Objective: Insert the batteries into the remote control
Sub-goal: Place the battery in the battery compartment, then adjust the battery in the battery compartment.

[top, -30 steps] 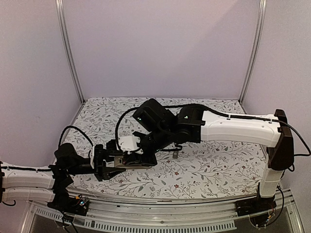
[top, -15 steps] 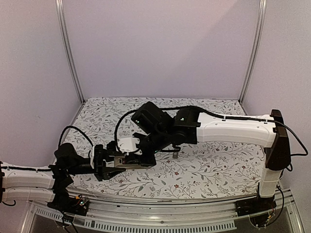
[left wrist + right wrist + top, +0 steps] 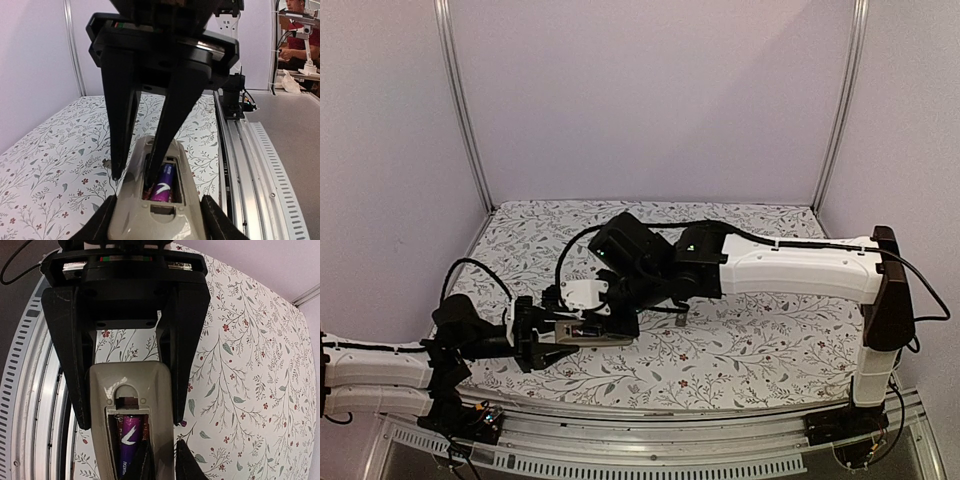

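My left gripper (image 3: 552, 342) is shut on the near end of the remote control (image 3: 598, 334) and holds it greyish back up, well above the table. In the left wrist view the remote (image 3: 132, 202) sits between my left fingers (image 3: 100, 222), and one purple battery (image 3: 166, 182) lies in the open recess. My right gripper (image 3: 607, 318) comes down from above, jaws slightly apart. One right finger (image 3: 157, 145) reaches into the recess beside the battery and the other (image 3: 119, 125) hangs outside the remote's edge. The right wrist view shows the same battery (image 3: 128, 437), remote (image 3: 130, 377) and right gripper (image 3: 165, 462). A second battery does not show.
A small dark object (image 3: 679, 319) lies on the floral tablecloth (image 3: 750, 340) just right of the remote; I cannot tell what it is. Metal rails (image 3: 650, 455) run along the near edge. Purple walls close in the back and sides.
The right arm has shifted a little left and down, bringing its fingers onto the remote's recess. The left gripper and the remote have stayed put.
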You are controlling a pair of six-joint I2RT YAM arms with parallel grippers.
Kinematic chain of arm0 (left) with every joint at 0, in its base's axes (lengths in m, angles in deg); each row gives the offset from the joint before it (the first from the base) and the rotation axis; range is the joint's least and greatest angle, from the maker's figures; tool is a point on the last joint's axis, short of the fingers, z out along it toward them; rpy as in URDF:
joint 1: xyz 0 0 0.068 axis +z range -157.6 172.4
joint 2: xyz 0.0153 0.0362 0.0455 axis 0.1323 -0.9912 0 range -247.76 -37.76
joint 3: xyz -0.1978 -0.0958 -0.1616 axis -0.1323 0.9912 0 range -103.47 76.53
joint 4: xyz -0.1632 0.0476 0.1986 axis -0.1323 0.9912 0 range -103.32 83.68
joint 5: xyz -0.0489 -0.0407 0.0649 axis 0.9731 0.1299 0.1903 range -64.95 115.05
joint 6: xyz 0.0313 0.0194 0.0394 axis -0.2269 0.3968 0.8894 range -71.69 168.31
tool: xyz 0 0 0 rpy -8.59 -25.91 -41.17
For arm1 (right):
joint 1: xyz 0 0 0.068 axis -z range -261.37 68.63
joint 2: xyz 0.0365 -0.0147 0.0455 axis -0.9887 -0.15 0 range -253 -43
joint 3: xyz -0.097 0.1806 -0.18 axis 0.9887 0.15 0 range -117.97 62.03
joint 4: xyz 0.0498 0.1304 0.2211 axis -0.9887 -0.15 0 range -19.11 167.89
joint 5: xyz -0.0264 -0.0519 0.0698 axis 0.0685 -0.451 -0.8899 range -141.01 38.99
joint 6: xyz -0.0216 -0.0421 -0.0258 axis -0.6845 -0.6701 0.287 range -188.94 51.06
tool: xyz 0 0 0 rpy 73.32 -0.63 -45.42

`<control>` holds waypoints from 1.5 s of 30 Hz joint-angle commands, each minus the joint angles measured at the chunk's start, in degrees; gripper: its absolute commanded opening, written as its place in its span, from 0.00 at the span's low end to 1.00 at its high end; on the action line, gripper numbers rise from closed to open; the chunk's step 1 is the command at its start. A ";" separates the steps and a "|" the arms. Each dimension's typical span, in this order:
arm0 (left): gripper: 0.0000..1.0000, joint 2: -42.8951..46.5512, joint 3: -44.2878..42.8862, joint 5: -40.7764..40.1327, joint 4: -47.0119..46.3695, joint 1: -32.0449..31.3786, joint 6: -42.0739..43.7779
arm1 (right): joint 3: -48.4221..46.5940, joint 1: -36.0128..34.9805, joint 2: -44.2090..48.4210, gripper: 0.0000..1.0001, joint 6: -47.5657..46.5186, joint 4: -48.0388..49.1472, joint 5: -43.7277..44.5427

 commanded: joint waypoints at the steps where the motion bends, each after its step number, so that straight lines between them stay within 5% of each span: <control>1: 0.00 -0.26 -1.14 0.49 -0.92 -0.18 -0.90 | 1.62 1.08 1.18 0.22 0.64 0.47 0.84; 11: 0.00 0.31 -1.50 4.09 -0.69 -0.97 14.57 | 1.57 2.00 0.73 0.30 2.60 0.07 -3.04; 35: 0.00 -0.78 -3.18 2.58 -4.63 0.22 18.73 | 5.49 -0.43 -2.85 0.31 -3.91 0.24 -11.23; 45: 0.00 0.62 -1.05 7.24 -0.10 1.25 26.99 | 5.97 0.02 -1.40 0.28 -2.58 1.67 -3.28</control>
